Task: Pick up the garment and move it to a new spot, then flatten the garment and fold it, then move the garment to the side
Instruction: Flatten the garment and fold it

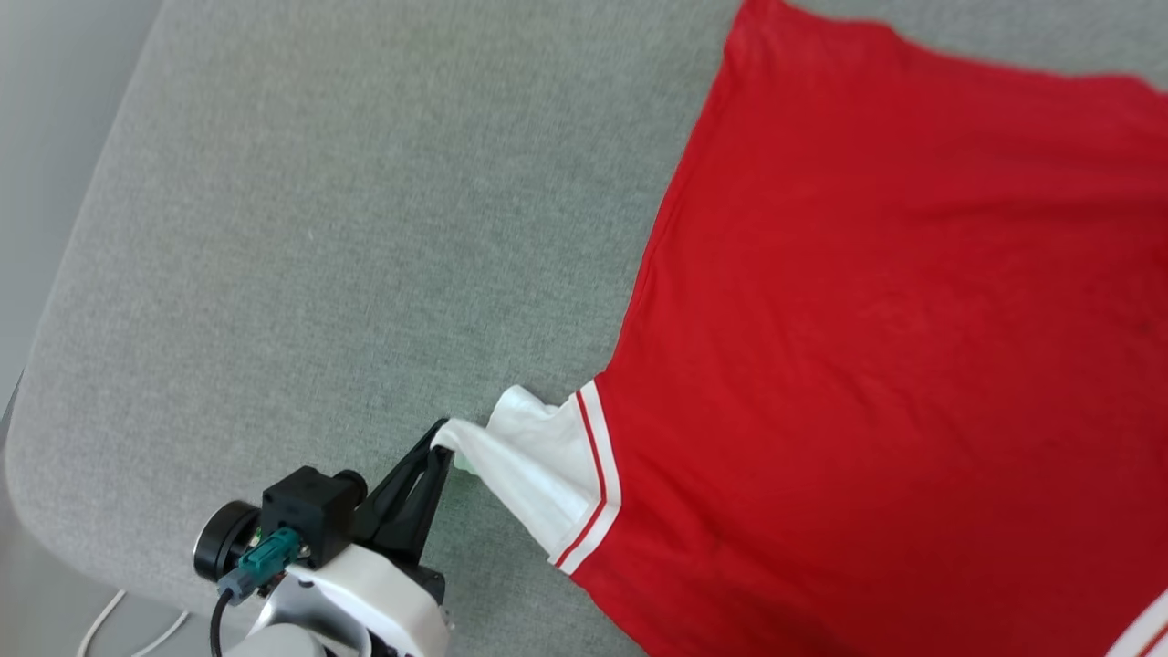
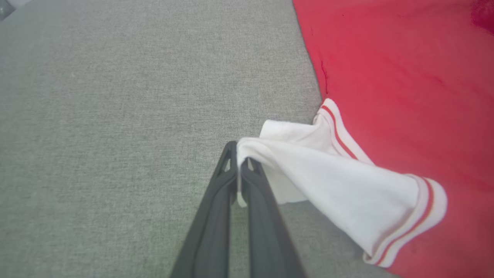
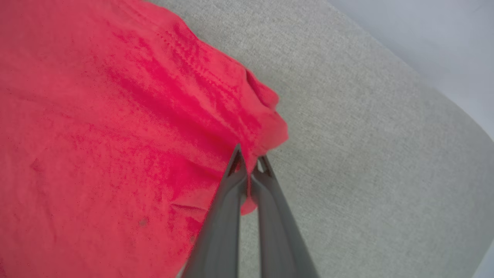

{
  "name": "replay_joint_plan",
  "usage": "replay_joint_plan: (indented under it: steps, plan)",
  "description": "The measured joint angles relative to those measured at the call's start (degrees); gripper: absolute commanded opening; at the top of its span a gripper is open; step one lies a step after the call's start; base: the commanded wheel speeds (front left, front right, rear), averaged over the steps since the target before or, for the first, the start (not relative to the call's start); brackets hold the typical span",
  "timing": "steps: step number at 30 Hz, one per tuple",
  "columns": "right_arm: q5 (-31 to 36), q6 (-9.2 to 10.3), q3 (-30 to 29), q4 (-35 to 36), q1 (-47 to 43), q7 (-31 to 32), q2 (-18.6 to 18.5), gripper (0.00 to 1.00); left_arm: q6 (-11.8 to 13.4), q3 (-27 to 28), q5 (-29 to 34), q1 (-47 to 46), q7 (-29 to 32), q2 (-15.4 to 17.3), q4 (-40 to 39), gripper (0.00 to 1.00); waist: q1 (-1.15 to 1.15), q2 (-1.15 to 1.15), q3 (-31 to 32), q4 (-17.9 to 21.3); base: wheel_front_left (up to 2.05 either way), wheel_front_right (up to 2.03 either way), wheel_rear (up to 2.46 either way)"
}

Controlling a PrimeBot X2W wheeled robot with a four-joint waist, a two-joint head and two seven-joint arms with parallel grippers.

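Observation:
The garment (image 1: 876, 347) is a red shirt spread plain side up over the right part of the grey cushion. Its white sleeve (image 1: 547, 465) with red-striped trim is pulled out toward the lower left. My left gripper (image 1: 442, 436) is shut on the tip of that sleeve; in the left wrist view the white cloth (image 2: 332, 181) drapes over the closed left gripper (image 2: 240, 152). In the right wrist view my right gripper (image 3: 251, 158) is shut on a bunched red edge of the garment (image 3: 115, 135), with a fold of cloth between the two fingers.
The grey fabric cushion (image 1: 319, 228) stretches to the left of the shirt, its rounded edge at the far left and bottom. A white cable (image 1: 109, 630) lies on the floor below that edge. Pale floor (image 3: 436, 42) lies past the cushion's rim.

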State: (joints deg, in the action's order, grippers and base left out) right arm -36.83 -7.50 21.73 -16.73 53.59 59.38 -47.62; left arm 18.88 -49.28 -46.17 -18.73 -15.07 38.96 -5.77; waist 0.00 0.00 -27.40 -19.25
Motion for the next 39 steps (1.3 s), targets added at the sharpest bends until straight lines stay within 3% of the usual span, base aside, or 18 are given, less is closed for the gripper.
replay_joint_plan:
  steps: [8, 11, 15, 18, 29, 30, 31, 39]
  plan:
    - [-8.16, -0.01, 5.43, 10.11, -14.96, -4.16, -10.35, 0.0, 1.02, 2.3, -1.4, 5.47, 0.0, 1.04, 0.13, 0.0, -0.01, 0.0, 7.81, 3.16, 0.0, 0.0, 0.0]
    - [-11.26, 0.0, 6.02, 12.93, -23.54, -6.34, -14.64, 0.0, 1.31, 3.38, -1.75, 7.72, 0.0, 1.34, 0.25, 0.0, -0.01, 0.0, 10.34, 4.54, 0.0, 0.0, 0.0]
    - [-14.75, -0.01, 5.47, 14.54, -35.93, -10.06, -17.7, 0.0, 1.64, 4.93, -2.07, 10.66, 0.0, 1.49, 0.29, 0.0, -0.02, 0.0, 13.07, 6.48, 0.0, 0.0, 0.0]
    - [-17.23, 0.0, 4.25, 13.88, -46.88, -13.78, -17.71, 0.0, 1.74, 6.34, -2.05, 12.71, 0.0, 1.55, 0.25, 0.0, -0.02, 0.0, 14.64, 8.53, 0.0, 0.0, 0.0]
    - [-18.97, 0.0, 0.09, 12.98, -62.52, -19.44, -11.36, 0.0, 0.51, 7.76, -1.87, 14.47, 0.0, 1.6, 1.09, 0.0, -0.01, 0.0, 15.49, 11.22, 0.0, 0.0, 0.0]
    - [-18.93, -0.01, -1.07, 12.91, -63.08, -20.17, -10.72, 0.9, 0.47, 7.87, -1.82, 14.7, 0.0, 1.55, 1.21, 0.0, -0.02, 0.0, 15.52, 11.4, 0.0, 0.0, 0.0]
    - [-18.56, -0.01, -2.29, 12.94, -63.28, -20.9, -10.03, 1.0, 0.44, 7.98, -1.81, 14.9, 0.0, 1.54, 1.31, 0.0, -0.02, 0.0, 15.55, 11.58, 0.0, 0.0, 0.0]
    - [-15.14, 0.0, -16.57, 21.17, -56.05, -23.51, -9.73, 1.0, -0.19, 8.18, -1.0, 14.59, 0.0, 1.37, 1.62, 0.0, -0.01, 0.0, 15.01, 11.64, 0.0, 0.0, 0.0]
